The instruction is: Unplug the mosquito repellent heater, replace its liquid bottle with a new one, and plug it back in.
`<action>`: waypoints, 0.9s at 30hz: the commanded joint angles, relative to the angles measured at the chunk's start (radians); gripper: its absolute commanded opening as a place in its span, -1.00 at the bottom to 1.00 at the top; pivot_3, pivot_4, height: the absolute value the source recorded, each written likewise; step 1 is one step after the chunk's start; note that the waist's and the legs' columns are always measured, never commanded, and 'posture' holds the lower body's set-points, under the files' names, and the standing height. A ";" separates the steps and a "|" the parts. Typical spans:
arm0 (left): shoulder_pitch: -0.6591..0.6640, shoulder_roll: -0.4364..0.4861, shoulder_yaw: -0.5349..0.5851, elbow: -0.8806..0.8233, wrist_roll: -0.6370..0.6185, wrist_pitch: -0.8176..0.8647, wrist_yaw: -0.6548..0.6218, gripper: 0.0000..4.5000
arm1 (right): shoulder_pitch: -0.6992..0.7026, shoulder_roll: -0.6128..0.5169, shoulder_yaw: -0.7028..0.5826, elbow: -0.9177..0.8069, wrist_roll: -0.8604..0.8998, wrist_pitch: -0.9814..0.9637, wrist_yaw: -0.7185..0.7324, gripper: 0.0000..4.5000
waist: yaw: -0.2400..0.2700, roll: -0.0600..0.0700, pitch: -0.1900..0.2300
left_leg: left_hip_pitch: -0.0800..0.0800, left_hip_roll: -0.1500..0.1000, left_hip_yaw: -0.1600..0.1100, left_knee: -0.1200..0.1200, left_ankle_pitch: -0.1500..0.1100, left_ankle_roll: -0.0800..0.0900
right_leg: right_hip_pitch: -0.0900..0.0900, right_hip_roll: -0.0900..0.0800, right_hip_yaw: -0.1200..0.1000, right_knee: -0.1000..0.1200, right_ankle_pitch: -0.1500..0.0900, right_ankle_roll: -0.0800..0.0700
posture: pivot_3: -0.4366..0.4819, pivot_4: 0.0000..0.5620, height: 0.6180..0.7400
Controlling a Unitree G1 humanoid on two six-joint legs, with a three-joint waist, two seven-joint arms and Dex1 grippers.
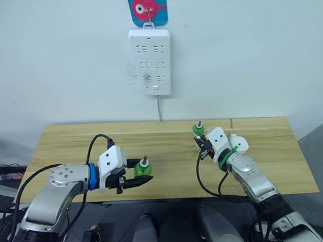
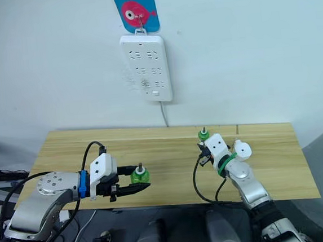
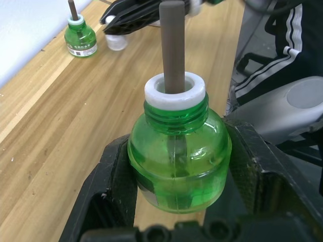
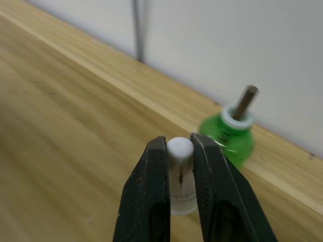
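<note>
My left gripper [image 1: 139, 175] is shut on the round body of a green bottle [image 3: 176, 166]. That bottle has no cap, and a grey wick stands out of its white neck. A second green bottle [image 1: 198, 130] with a wick stands at the back of the table. Which of the two is the new one I cannot tell. Just in front of it, my right gripper [image 4: 180, 146] is shut on a small white cap [image 4: 180, 151], low over the wood. The white rounded mosquito repellent heater [image 1: 240, 143] seems to lie beside my right wrist.
A white power strip [image 1: 152, 62] hangs on the wall above the wooden table [image 1: 67, 146], with nothing plugged into its sockets. Its cable [image 1: 159, 107] drops behind the table's back edge. A blue fish hook [image 1: 147, 6] holds the strip.
</note>
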State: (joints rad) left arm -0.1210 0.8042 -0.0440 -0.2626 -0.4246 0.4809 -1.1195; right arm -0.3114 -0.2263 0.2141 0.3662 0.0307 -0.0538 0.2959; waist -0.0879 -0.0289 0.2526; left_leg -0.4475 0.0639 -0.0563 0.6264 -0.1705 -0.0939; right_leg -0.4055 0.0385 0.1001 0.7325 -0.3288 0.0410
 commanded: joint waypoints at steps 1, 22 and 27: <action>-0.009 0.013 0.030 -0.039 -0.023 0.014 0.005 0.04 | -0.027 0.013 -0.030 0.106 -0.028 -0.110 -0.018 -0.87 | 0.004 0.000 0.000 | 0.000 0.000 0.000 0.000 0.000 0.000 | 0.000 0.000 0.000 0.000 0.000 0.000 | -0.13 -0.10 0.65; -0.255 -0.066 -0.056 0.033 -0.092 0.038 -0.130 0.04 | -0.021 -0.302 -0.027 -0.898 0.563 0.655 0.473 1.00 | -0.003 0.001 0.001 | 0.000 0.000 -0.001 0.002 0.000 0.000 | 0.001 0.001 0.000 0.000 0.000 0.000 | -0.38 -0.19 0.65; -0.354 -0.122 -0.105 0.101 -0.076 0.005 -0.173 0.04 | -0.141 -0.308 -0.035 -0.926 0.669 0.790 0.478 1.00 | -0.006 0.001 0.001 | -0.001 0.000 -0.001 0.002 0.000 0.000 | 0.001 0.001 -0.001 -0.001 0.000 0.000 | -0.42 -0.26 0.65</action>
State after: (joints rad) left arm -0.4547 0.6906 -0.1464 -0.1680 -0.4965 0.5113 -1.2750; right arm -0.4366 -0.5317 0.1938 -0.5335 0.6686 0.7124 0.7658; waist -0.0941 -0.0277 0.2535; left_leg -0.4488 0.0638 -0.0576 0.6281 -0.1705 -0.0939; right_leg -0.4047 0.0398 0.0995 0.7315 -0.3289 0.0413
